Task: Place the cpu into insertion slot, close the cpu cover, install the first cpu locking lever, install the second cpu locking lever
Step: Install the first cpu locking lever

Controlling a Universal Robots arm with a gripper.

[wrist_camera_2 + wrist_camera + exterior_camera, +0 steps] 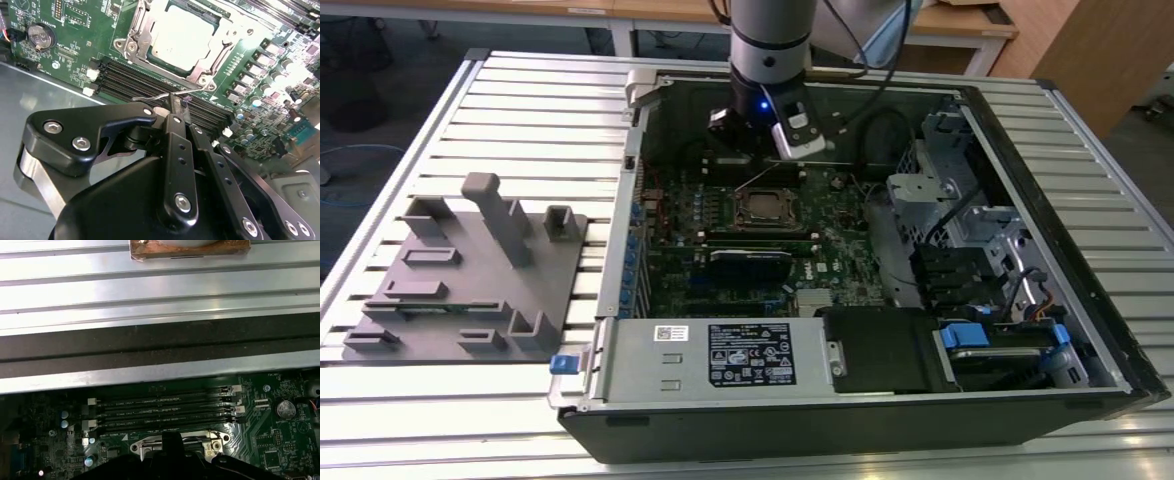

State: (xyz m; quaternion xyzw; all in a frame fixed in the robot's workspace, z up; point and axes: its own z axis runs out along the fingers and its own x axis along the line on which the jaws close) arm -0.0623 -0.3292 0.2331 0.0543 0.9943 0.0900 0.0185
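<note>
The cpu [182,32] lies flat in the insertion slot [767,207] on the green board, its silver top showing. The cpu cover [141,35] sits down over it, framing the chip. A thin wire locking lever [150,97] stands raised from the socket's edge, and my gripper [175,102] is shut on nothing, with the lever near the fingertips. In the exterior view the gripper [771,158] hangs just behind the slot, inside the open computer case. The first wrist view shows a black fingertip [172,440] against the socket's silvery rim [145,445].
Long black memory slots [165,412] run beside the socket, under my fingers. A grey fixture block [467,270] stands on the slatted table at the exterior view's left. A power supply [714,355] and drive cage [961,220] crowd the case. A coin battery [40,36] sits on the board.
</note>
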